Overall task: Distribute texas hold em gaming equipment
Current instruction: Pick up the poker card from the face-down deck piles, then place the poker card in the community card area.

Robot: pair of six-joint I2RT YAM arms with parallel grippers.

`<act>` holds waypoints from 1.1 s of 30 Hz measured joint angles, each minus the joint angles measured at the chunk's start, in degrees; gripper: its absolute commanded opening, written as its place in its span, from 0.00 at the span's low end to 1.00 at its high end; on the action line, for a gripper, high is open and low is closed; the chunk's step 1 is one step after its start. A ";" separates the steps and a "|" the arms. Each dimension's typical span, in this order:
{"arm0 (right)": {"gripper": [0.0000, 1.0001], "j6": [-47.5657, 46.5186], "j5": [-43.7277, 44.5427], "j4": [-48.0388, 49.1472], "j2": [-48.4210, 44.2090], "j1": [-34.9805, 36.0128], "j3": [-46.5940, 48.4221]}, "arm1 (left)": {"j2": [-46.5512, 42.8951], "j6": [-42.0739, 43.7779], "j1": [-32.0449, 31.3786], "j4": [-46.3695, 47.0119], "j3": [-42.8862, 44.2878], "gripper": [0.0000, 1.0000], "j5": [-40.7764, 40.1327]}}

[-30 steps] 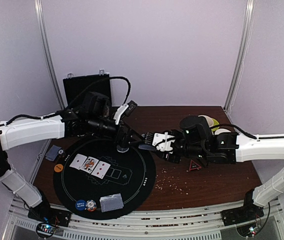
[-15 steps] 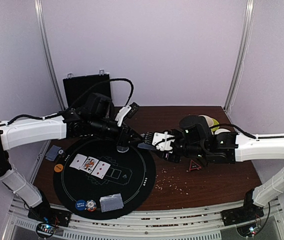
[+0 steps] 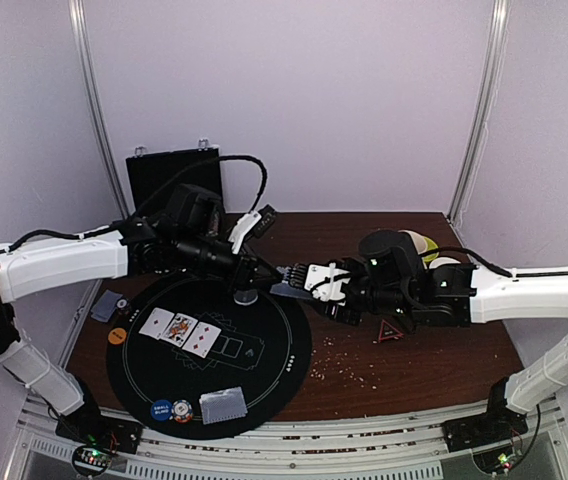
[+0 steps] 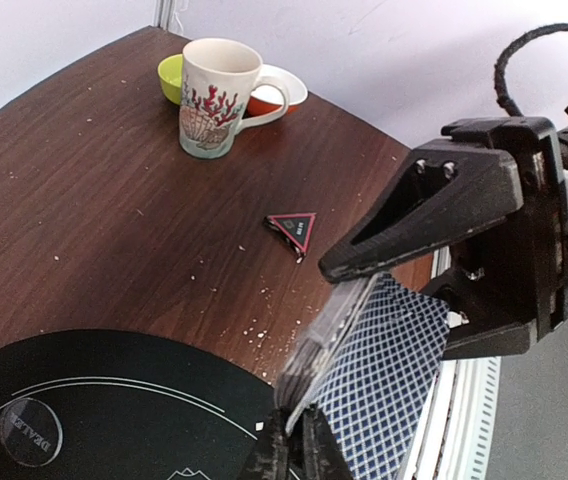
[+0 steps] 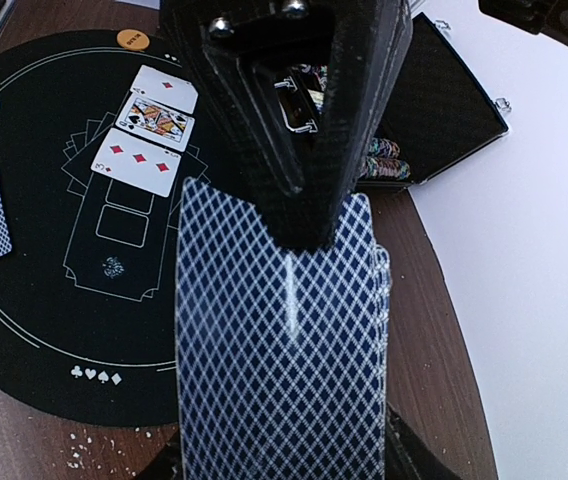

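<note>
The grey-blue-backed deck of cards hangs over the far edge of the black round mat, with my right gripper shut on it. In the right wrist view the deck fills the space between the right gripper jaws. My left gripper is shut on the near edge of the deck's top card. Three face-up cards lie on the mat. An orange disc, a blue disc, a red-white disc and a face-down card also lie there.
A white patterned mug stands at the back right by a yellow-green bowl. A small red-edged triangle lies on the wood. The black case stands open at the back left. Another face-down card lies left of the mat.
The left gripper's jaws have gone from open to shut on the deck's top card. Both arms have barely shifted.
</note>
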 measured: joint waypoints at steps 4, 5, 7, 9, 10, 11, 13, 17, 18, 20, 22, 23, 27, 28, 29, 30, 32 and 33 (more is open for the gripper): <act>0.48 0.00 0.02 0.07 0.00 -0.02 0.00 | -0.96 0.44 -0.02 -0.46 0.00 0.00 0.46; 0.48 0.00 0.02 0.07 0.00 -0.02 0.00 | -1.40 0.52 0.00 -1.05 0.00 0.00 0.07; 0.48 0.00 0.02 0.07 0.00 -0.02 0.00 | -2.47 0.92 0.00 -2.27 0.00 0.00 -0.72; 0.48 0.00 0.04 0.07 0.00 -0.02 0.00 | -3.65 1.40 0.00 -3.41 0.00 0.00 -1.33; 0.48 0.00 0.11 0.07 0.00 -0.02 0.00 | -4.24 1.77 0.00 -3.87 0.00 0.00 -1.55; 0.48 0.00 0.15 0.07 0.00 -0.02 0.00 | -4.66 2.01 0.00 -4.31 0.00 0.00 -1.75; 0.48 0.00 0.24 0.02 0.00 -0.02 0.00 | -5.46 2.58 0.00 -5.75 0.26 0.00 -2.45; 0.48 0.00 0.31 0.00 0.02 -0.02 0.00 | -6.80 3.41 0.35 -8.26 1.53 0.00 -3.06; 0.48 0.00 0.39 0.00 0.04 -0.02 0.00 | -7.45 3.52 0.63 -8.79 1.70 0.00 -3.15; 0.48 0.00 0.57 -0.02 0.17 -0.02 0.00 | -9.40 4.02 1.66 -9.68 1.86 0.00 -3.61; 0.48 0.00 0.68 -0.07 0.35 -0.02 0.00 | -11.32 4.79 2.97 -10.69 2.16 0.00 -4.42; 0.48 0.00 0.68 -0.15 0.42 -0.02 0.00 | -12.28 5.22 3.91 -11.80 2.75 0.00 -5.18; 0.48 0.00 0.68 -0.55 0.44 -0.02 0.02 | -13.16 4.92 10.23 -17.33 7.89 0.00 -8.90; 0.48 0.00 0.70 -0.59 0.44 -0.02 0.04 | -12.92 3.82 12.46 -18.38 9.05 0.00 -10.23; 0.48 0.00 0.68 -0.61 0.44 -0.02 0.04 | -12.79 1.99 14.34 -18.95 9.46 0.00 -12.02; 0.48 0.02 0.68 -0.63 0.44 -0.02 0.07 | -12.79 -0.61 15.93 -19.28 9.07 0.00 -14.21; 0.48 0.04 0.68 -0.66 0.44 -0.02 0.11 | -14.34 -8.20 17.07 -16.48 4.28 0.00 -17.64; 0.48 0.07 0.68 -0.66 0.44 -0.02 0.11 | -16.35 -13.46 16.81 -14.03 -0.81 0.00 -19.04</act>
